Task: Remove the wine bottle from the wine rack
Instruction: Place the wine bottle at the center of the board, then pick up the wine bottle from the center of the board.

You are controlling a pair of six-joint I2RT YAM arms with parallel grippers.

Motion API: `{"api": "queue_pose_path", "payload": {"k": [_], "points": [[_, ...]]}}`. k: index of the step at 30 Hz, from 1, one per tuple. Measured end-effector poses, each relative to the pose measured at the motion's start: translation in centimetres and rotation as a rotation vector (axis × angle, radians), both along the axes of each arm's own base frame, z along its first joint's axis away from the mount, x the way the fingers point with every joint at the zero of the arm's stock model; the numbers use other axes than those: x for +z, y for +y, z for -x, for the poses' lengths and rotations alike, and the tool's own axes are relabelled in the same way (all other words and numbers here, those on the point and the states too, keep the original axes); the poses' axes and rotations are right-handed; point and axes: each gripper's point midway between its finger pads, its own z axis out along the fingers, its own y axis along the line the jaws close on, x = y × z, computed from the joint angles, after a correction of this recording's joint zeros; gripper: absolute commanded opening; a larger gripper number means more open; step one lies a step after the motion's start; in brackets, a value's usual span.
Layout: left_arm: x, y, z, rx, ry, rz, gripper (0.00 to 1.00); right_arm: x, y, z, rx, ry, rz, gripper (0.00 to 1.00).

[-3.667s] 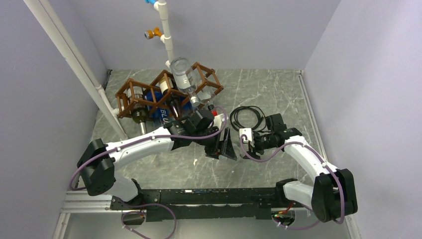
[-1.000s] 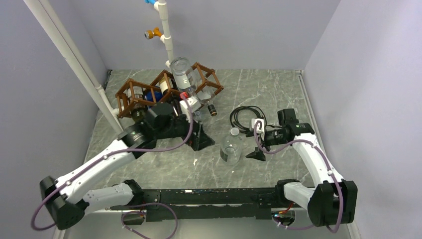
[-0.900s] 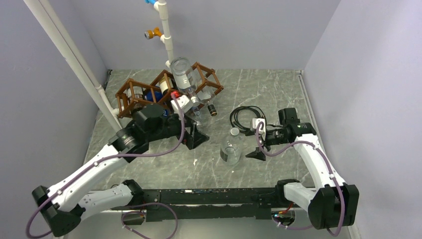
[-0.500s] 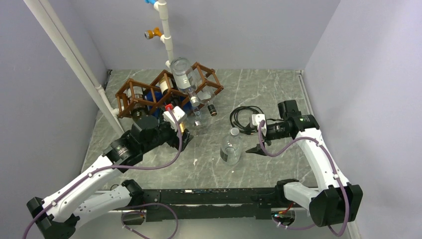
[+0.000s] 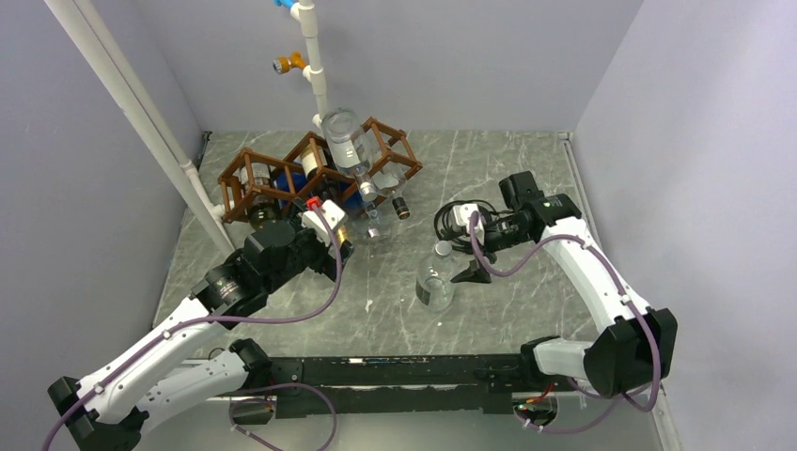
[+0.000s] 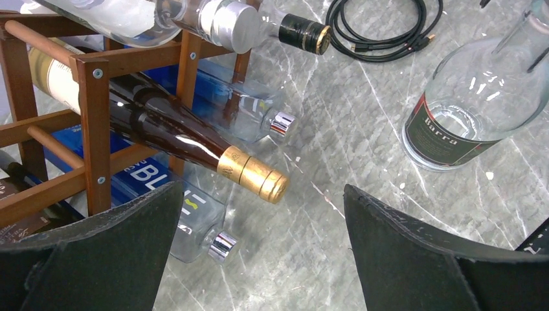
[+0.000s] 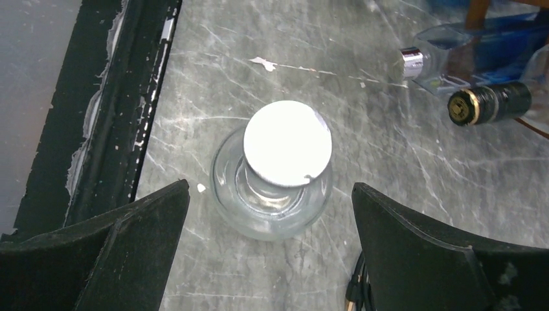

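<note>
The brown wooden wine rack (image 5: 282,178) stands at the back left and shows in the left wrist view (image 6: 90,97). A dark wine bottle with a gold foil top (image 6: 194,146) lies in it, neck pointing out. A clear bottle with a white cap (image 5: 437,280) stands upright on the table, free of both grippers; it also shows in the left wrist view (image 6: 466,110) and the right wrist view (image 7: 287,142). My left gripper (image 6: 262,194) is open and empty, just in front of the gold top (image 5: 335,250). My right gripper (image 7: 270,188) is open above the clear bottle (image 5: 467,266).
Blue bottles (image 6: 188,207) lie low in the rack. A large clear bottle (image 5: 346,141) rests on top. A black-capped bottle neck (image 5: 399,209) sticks out to the right. A black cable coil (image 5: 465,218) lies behind the clear bottle. White pipes (image 5: 315,66) stand behind the rack.
The clear bottle now stands alone on the table. My left arm has drawn back left toward the rack's front. My right gripper has risen over the bottle.
</note>
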Motion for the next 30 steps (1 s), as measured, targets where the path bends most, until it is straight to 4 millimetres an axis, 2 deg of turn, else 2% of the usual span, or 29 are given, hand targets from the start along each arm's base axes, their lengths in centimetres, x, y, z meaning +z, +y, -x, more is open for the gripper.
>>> {"api": "queue_pose_path", "payload": {"k": [6, 13, 30], "points": [[0.0, 0.3, -0.1, 0.014, -0.007, -0.004, 1.0, -0.6, 1.7, 0.5, 0.053, 0.032, 0.024, 0.95], [0.0, 0.6, -0.3, 0.024, -0.006, -0.004, 1.0, -0.8, 3.1, 0.6, 0.071, 0.048, 0.023, 0.84], [-0.1, 0.8, -0.5, 0.035, -0.005, -0.004, 1.0, -1.8, 3.7, -0.1, 0.057, 0.026, 0.032, 0.62]]}}
